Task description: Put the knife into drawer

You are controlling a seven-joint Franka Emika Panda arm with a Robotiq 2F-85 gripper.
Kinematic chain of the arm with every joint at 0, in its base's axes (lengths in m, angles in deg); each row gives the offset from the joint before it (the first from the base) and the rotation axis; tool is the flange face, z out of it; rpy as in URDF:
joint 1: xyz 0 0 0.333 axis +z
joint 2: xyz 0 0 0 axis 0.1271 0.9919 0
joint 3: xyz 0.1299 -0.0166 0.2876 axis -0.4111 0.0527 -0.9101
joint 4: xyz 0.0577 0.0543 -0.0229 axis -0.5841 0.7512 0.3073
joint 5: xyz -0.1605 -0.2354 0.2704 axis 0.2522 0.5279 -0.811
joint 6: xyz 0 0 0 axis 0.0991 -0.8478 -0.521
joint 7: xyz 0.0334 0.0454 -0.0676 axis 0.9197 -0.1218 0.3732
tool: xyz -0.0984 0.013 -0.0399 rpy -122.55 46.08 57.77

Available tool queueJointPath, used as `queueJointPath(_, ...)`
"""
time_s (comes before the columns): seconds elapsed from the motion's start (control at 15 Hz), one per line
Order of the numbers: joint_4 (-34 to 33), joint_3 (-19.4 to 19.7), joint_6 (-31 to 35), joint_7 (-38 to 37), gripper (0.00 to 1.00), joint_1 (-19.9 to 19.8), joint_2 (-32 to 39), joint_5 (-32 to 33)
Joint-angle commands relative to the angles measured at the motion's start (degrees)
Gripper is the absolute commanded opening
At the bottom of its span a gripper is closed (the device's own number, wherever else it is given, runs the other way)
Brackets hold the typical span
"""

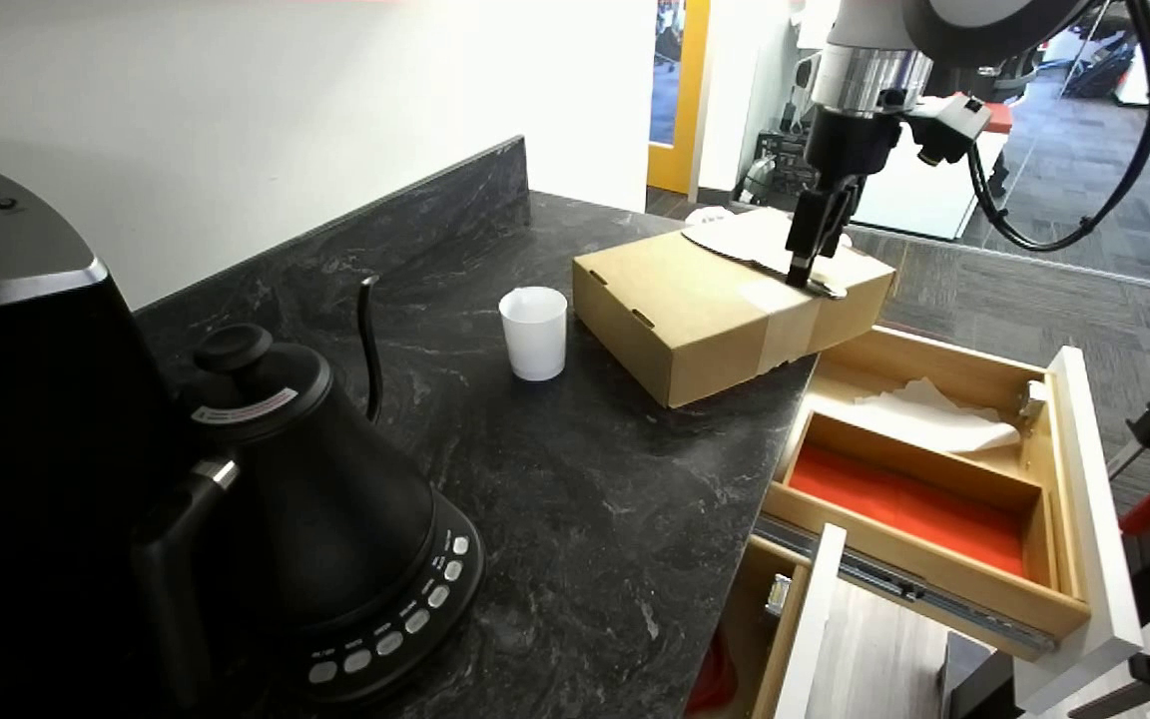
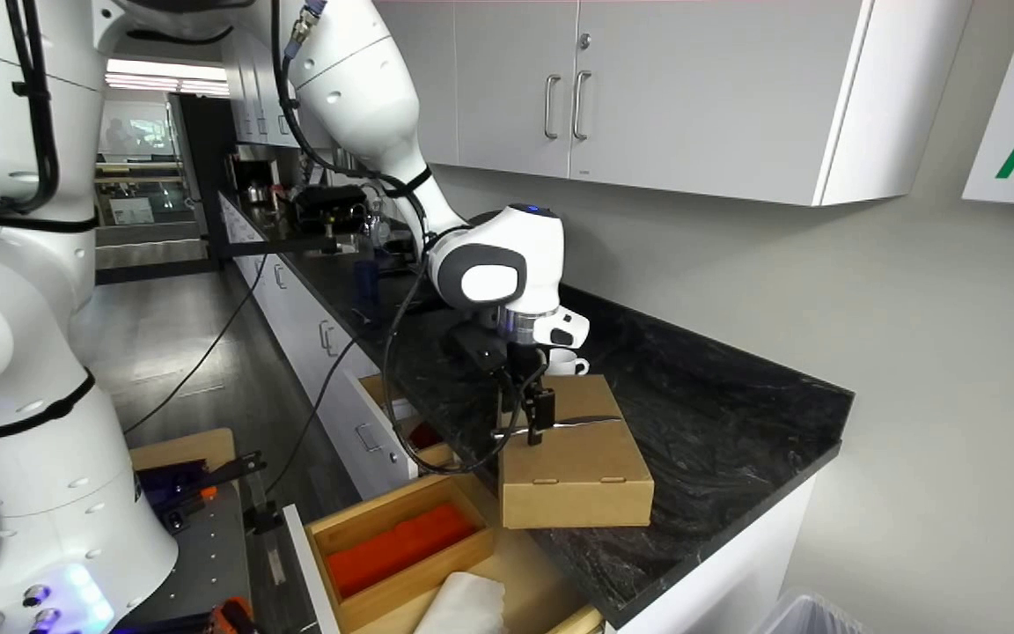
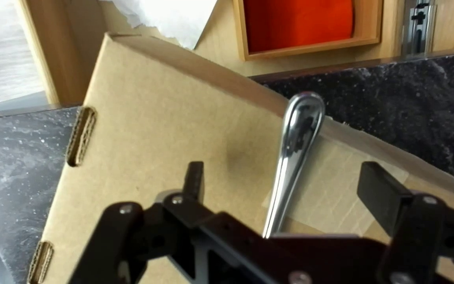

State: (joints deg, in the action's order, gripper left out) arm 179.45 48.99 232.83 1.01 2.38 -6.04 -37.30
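Observation:
The knife (image 3: pixel 296 150) lies on the brown cardboard box (image 3: pixel 164 130). Its shiny metal handle end shows in the wrist view; the rest is hidden behind my gripper. It also shows as a thin strip on the box in both exterior views (image 1: pixel 825 290) (image 2: pixel 591 421). My gripper (image 3: pixel 282 181) is open, one finger on each side of the handle, apart from it. It is low over the box in both exterior views (image 1: pixel 801 268) (image 2: pixel 535 430). The wooden drawer (image 1: pixel 964 374) stands pulled out beside the counter, with a red-lined compartment (image 2: pixel 401 550) and a pale one.
The box stands on the dark counter (image 1: pixel 575 479) at its edge. A white cup (image 1: pixel 533 335) is close to the box. White paper (image 1: pixel 934 419) lies in the drawer's pale part. A second drawer (image 1: pixel 815 639) is partly open. A black kettle (image 1: pixel 305 499) is on the counter.

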Motion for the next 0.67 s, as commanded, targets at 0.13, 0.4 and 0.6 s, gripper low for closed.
queueJointPath(0.13, 1.42, -0.56, -0.15, 2.09, 1.0, -0.63, -2.17, 0.14)
queueJointPath(0.4, 1.46, -0.43, -0.15, 1.99, 1.0, -0.49, -2.22, 0.29)
queueJointPath(0.6, 1.47, -0.31, -0.04, 1.99, 0.75, -0.41, -2.21, 0.57)
